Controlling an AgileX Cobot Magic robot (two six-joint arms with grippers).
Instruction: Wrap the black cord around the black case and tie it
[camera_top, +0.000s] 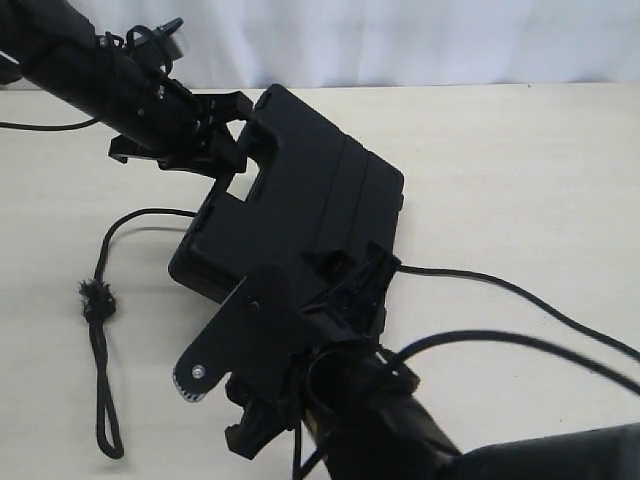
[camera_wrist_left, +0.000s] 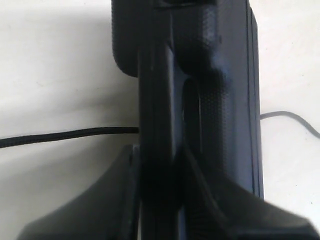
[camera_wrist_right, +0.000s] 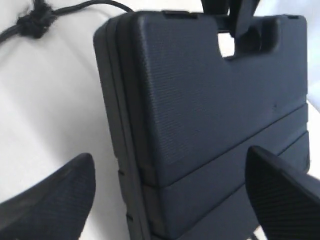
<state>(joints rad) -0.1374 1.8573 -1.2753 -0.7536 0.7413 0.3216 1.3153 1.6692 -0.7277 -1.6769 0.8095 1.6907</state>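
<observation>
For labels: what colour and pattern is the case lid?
Black, finely ridged; the case shows best in right wrist view.

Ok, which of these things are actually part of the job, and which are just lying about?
For the job: case, gripped by the left gripper; cord, lying on the table; right gripper, open by the case.
Not part of it: arm cable; white backdrop.

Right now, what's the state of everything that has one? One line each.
black case: lid shut, handle gripped, no cord around it.
black cord: slack on the table, runs up to the case's side, unwrapped, untied.
left end effector: shut on the case handle.
right end effector: open wide, one finger on each side of the case.
</observation>
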